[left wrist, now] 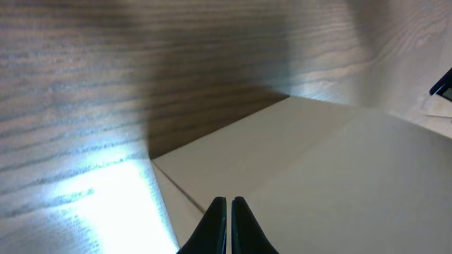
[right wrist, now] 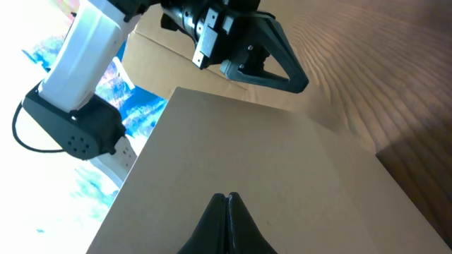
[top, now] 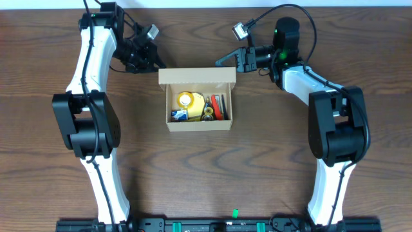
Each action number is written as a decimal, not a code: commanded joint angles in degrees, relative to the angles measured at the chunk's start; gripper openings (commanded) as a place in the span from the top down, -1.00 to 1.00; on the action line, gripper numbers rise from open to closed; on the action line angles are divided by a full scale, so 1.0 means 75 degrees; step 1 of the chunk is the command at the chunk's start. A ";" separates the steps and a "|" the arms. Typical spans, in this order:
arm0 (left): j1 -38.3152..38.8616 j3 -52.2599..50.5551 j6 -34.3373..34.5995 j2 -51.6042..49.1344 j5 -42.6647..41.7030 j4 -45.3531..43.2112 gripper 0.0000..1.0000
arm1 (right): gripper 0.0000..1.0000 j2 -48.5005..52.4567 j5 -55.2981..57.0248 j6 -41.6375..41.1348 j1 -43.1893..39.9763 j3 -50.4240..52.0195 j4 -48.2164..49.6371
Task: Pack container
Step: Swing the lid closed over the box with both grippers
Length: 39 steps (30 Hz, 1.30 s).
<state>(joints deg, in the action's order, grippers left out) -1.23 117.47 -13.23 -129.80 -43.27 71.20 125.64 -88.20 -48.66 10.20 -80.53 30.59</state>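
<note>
**Bracketing the Open Container With Two Closed Grippers**

The black two-finger left gripper (left wrist: pixel 228 206) is seen at the bottom centre of its wrist view. Both fingers are pressed together and nothing is held between them. Just beyond the tips, pale cardboard of the container (left wrist: pixel 318 169) is spread across the lower right of that frame; whether it is touched cannot be told. In the overhead view the left gripper (top: pixel 159 64) is placed just beside the upper left corner of the small rectangular tan cardboard container (top: pixel 198 126). The container is set at the centre of the frame on the dark wood-grain table (top: pixel 290 180).

The black two-finger right gripper (right wrist: pixel 227 201) is likewise shown with fingers together and empty. It is poised over the tan hinged flap lid (right wrist: pixel 268 176), and contact cannot be judged. From overhead, the right gripper (top: pixel 221 62) is found just beside the upper right corner of the flap lid (top: pixel 196 77), which is folded back along the container's upper edge. The left gripper (right wrist: pixel 300 81) is also caught at the top of the right wrist view, beyond the lid's far edge.

The container is seen open, with small items packed inside. A round yellow object (top: pixel 185 100) is placed at the upper left, with a blue and white packet (top: pixel 179 115) below it. A dark round object (top: pixel 207 116) is set in the middle, and red and black stick-shaped items (top: pixel 219 107) are laid along the right wall.
</note>
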 commanded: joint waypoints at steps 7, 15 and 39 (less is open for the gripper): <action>-0.0009 0.0172 -0.0772 0.0423 0.0268 0.0551 0.88 | 0.96 0.0041 -0.0157 -0.0286 0.0119 -0.0146 -0.0169; 0.0181 0.0172 -0.1358 0.1078 0.0854 0.0833 0.88 | 0.97 0.0041 -0.0160 -0.0286 0.0219 -0.0146 -0.0166; 0.0539 0.0172 -0.0574 0.1967 0.0682 0.0839 0.88 | 0.97 0.0032 0.5042 0.0714 -0.0154 -0.1032 0.1215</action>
<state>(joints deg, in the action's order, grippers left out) 3.01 117.60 -20.10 -118.65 -34.76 77.32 125.91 -57.14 -48.56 9.54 -83.68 40.69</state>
